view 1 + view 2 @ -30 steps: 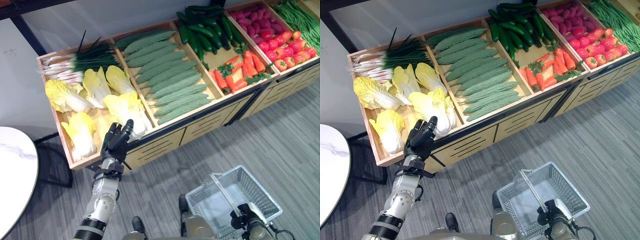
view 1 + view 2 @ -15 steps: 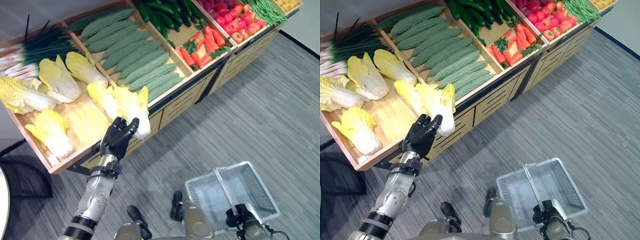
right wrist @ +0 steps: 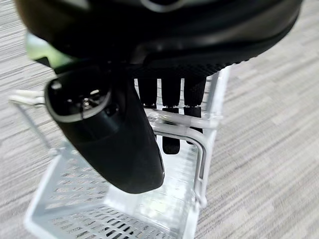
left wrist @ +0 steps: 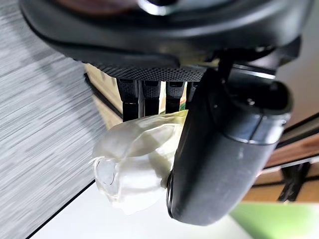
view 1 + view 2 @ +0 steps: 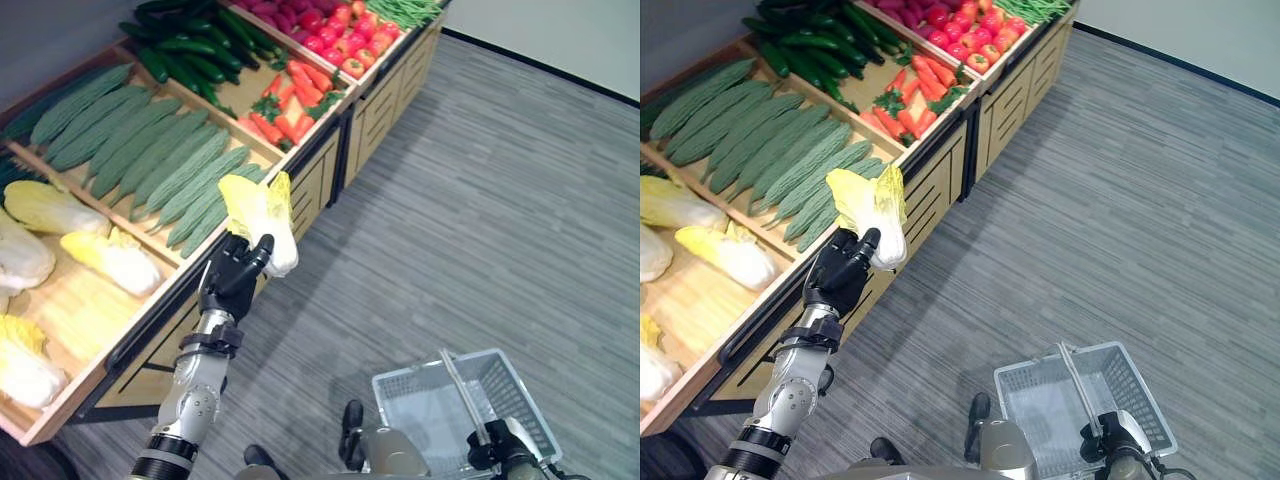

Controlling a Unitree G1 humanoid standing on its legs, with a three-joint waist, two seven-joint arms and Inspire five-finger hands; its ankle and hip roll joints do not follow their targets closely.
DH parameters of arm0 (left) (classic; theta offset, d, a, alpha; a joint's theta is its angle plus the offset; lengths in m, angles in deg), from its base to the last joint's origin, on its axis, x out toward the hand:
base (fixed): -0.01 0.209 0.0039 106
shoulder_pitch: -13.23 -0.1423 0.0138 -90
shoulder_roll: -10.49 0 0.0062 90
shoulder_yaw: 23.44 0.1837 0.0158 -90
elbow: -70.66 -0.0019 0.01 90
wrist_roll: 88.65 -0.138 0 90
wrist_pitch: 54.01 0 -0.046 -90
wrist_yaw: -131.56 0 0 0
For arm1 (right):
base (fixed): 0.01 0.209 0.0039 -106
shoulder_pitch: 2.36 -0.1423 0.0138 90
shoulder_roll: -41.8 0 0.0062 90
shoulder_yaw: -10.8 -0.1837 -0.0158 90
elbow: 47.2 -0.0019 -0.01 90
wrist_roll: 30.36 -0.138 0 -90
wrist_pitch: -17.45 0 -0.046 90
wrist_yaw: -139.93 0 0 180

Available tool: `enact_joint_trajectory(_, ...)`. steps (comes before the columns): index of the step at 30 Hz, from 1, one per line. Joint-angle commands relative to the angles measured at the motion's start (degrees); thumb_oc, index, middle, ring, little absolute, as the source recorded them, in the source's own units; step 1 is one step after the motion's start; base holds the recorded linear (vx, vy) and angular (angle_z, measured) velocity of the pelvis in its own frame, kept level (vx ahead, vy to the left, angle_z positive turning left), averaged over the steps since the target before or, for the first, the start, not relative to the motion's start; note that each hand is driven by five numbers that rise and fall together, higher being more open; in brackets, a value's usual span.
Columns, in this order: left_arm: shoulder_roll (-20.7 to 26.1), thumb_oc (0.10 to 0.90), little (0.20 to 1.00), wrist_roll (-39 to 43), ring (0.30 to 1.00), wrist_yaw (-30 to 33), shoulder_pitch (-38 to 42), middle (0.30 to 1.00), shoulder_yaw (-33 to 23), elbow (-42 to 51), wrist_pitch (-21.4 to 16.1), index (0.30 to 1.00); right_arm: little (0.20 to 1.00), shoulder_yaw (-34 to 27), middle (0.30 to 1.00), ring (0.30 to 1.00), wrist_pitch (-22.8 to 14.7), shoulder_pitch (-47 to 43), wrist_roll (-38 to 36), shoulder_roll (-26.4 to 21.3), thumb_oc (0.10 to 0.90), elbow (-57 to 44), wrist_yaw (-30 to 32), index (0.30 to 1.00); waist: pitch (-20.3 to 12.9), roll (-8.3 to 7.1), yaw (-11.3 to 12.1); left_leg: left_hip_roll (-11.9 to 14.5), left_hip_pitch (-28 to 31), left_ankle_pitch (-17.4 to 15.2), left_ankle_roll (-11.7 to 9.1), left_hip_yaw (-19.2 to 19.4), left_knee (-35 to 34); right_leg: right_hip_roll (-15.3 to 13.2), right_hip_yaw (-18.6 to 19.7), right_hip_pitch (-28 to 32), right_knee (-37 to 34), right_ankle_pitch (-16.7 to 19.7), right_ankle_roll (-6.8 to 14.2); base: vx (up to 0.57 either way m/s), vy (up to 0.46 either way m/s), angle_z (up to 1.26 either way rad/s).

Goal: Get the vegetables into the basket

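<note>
A long wooden produce stand (image 5: pixel 330 150) runs from 8 o'clock to 1 o'clock over grey striped floor (image 5: pixel 500 200). Its bins hold napa cabbages (image 5: pixel 110 262) at 9 o'clock, bitter gourds (image 5: pixel 150 150) at 10, then cucumbers (image 5: pixel 200 55), carrots (image 5: pixel 290 95) and tomatoes (image 5: pixel 345 40) toward 12.

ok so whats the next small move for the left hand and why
Probably carry the cabbage over toward the basket. The left hand is curled round its white base and holds it up past the front edge of the vegetable stand, over the floor. The right hand grips the basket's handle low at the robot's right, and the basket looks empty.
</note>
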Motion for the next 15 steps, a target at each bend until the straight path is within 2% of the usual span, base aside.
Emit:
enact_joint_trajectory(1,-0.6,0.4,0.3,-1.0,0.3,-3.8,5.9,0.3,0.3,9.5,-3.8,0.3,0.3,-1.2,0.3,0.3,-1.7,-2.6,-2.4,-4.5,0.4,-0.4,4.4,0.3,-0.2,-1.6,0.5,3.6,-2.8,4.1,-8.6,-4.3,3.6,-2.5,2.0,8.6,-8.2,1.7,7.1,-0.01,-0.195,-0.13)
enact_joint_trajectory(2,-0.5,0.4,0.3,-1.2,0.3,-4.0,6.1,0.3,0.4,9.6,-4.0,0.3,0.3,-1.0,0.3,0.3,-1.7,-2.8,-2.4,-4.9,0.4,-0.4,4.4,0.3,0.4,-1.7,0.9,3.6,-3.8,4.0,-8.9,-7.8,6.2,-1.9,3.3,8.7,-8.2,1.4,6.5,-0.01,-0.137,-0.15)
enact_joint_trajectory(3,-0.7,0.4,0.3,-1.5,0.3,-4.3,6.1,0.3,0.7,9.7,-4.3,0.3,0.3,-0.7,0.3,0.3,-1.6,-3.6,-2.5,-5.8,0.4,-0.1,4.5,0.3,1.1,-1.59,2.1,1.9,-5.4,3.9,-8.6,-14.8,8.1,-1.2,5.2,8.8,-8.4,1.3,6.2,-0.07,-0.081,-0.21)
enact_joint_trajectory(4,-0.9,0.4,0.3,-1.7,0.3,-4.2,6.2,0.3,1.0,9.9,-4.6,0.3,0.3,-0.7,0.3,0.3,-1.7,-4.0,-2.8,-5.8,0.4,0.3,4.6,0.3,1.2,-1.66,2.6,0.2,-6.9,3.6,-7.0,-18.1,7.3,-1.4,5.9,7.9,-8.5,2.3,5.9,-0.07,-0.034,-0.71)
enact_joint_trajectory(5,-0.9,0.4,0.3,-1.7,0.3,-4.2,6.2,0.3,1.0,9.9,-4.6,0.3,0.3,-0.7,0.3,0.3,-1.7,-4.0,-2.8,-5.8,0.4,0.3,4.6,0.3,1.2,-1.67,2.5,0.2,-6.9,3.5,-7.0,-18.2,7.3,-1.5,5.8,7.9,-8.5,2.2,5.9,-0.03,0.005,-1.06)
enact_joint_trajectory(6,-1.3,0.4,0.3,-2.1,0.3,-3.9,5.7,0.3,1.1,10.0,-5.2,0.3,0.3,-0.1,0.3,0.3,-1.8,-4.9,-3.0,-5.9,0.4,0.6,4.7,0.3,1.1,-2.15,4.2,-4.0,-9.0,0.2,-5.3,-28.4,4.6,-1.9,9.8,7.1,-9.0,3.1,6.4,0.06,0.013,-1.04)
enact_joint_trajectory(7,-1.5,0.4,0.3,-2.2,0.3,-3.9,5.6,0.3,0.8,9.7,-5.4,0.3,0.3,0.2,0.3,0.3,-2.0,-5.2,-2.9,-6.0,0.4,1.0,4.5,0.3,1.1,-2.33,4.6,-4.8,-9.6,-0.6,-4.9,-32.1,4.0,-1.9,11.5,6.8,-9.0,3.4,6.6,0.1,0.035,-0.45)
enact_joint_trajectory(8,-1.2,0.4,0.3,-2.3,0.3,-3.9,5.1,0.3,0.5,10.2,-6.0,0.3,0.3,0.7,0.3,0.3,-2.0,-5.6,-2.8,-6.2,0.4,1.1,4.5,0.3,1.0,-2.32,5.4,-5.7,-11.0,-0.3,-4.8,-37.0,3.1,-1.7,13.6,6.3,-8.9,3.6,6.7,0.1,0.043,-0.39)
enact_joint_trajectory(9,-1.2,0.4,0.3,-2.3,0.3,-3.8,4.9,0.3,0.4,10.4,-6.2,0.3,0.3,1.1,0.3,0.3,-2.1,-6.0,-2.7,-6.4,0.4,1.2,4.5,0.3,0.8,-2.19,5.9,-6.6,-11.7,0.2,-4.7,-40.3,1.9,-1.6,14.9,6.1,-8.8,3.5,6.8,0.15,0.124,-1.23)
enact_joint_trajectory(10,-0.7,0.4,0.3,-2.5,0.3,-3.7,5.2,0.3,0.4,10.8,-6.8,0.3,0.3,1.9,0.3,0.3,-2.4,-6.9,-2.7,-6.5,0.4,1.2,4.5,0.3,0.9,-2.01,6.6,-8.4,-13.1,0.7,-4.7,-45.3,1.7,-1.1,17.9,5.6,-7.8,3.3,6.9,0.11,0.101,-1.57)
enact_joint_trajectory(11,-0.7,0.4,0.3,-2.5,0.3,-3.7,5.2,0.3,0.4,10.8,-6.8,0.3,0.3,1.9,0.3,0.3,-2.4,-6.9,-2.7,-6.5,0.4,1.2,4.5,0.3,0.9,-2.01,6.6,-8.4,-13.1,0.7,-4.7,-45.3,1.7,-1.1,17.9,5.6,-7.8,3.3,6.9,0.1,0.203,-1.52)
enact_joint_trajectory(12,-0.2,0.4,0.3,-1.5,0.3,-4.1,5.3,0.3,0.6,11.3,-6.7,0.3,0.3,2.3,0.3,0.3,-2.6,-6.6,-2.6,-6.6,0.4,0.8,4.0,0.3,0.3,-2.03,5.9,-8.3,-12.0,0.2,-4.1,-42.8,1.0,-1.4,19.1,5.4,-7.2,3.0,7.3,0.1,0.293,-1.23)
enact_joint_trajectory(13,0.4,0.4,0.3,-1.1,0.3,-4.9,5.4,0.3,1.3,11.5,-6.6,0.3,0.3,2.5,0.3,0.3,-2.6,-6.7,-2.4,-6.6,0.4,0.9,3.4,0.3,-0.6,-2.42,5.5,-9.2,-11.0,-0.3,-2.9,-41.6,0.4,-2.2,20.1,5.0,-7.1,3.2,7.8,0.12,0.375,-1.15)
enact_joint_trajectory(15,1.1,0.4,0.3,-1.0,0.3,-5.3,4.7,0.3,1.5,11.9,-6.6,0.3,0.3,2.7,0.3,0.3,-2.7,-6.7,-2.2,-6.6,0.4,0.9,3.1,0.3,-1.1,-3.06,5.4,-9.9,-10.2,-1.1,-2.0,-39.7,0.2,-2.8,21.4,4.7,-6.9,3.6,8.5,0.08,0.262,-0.8)
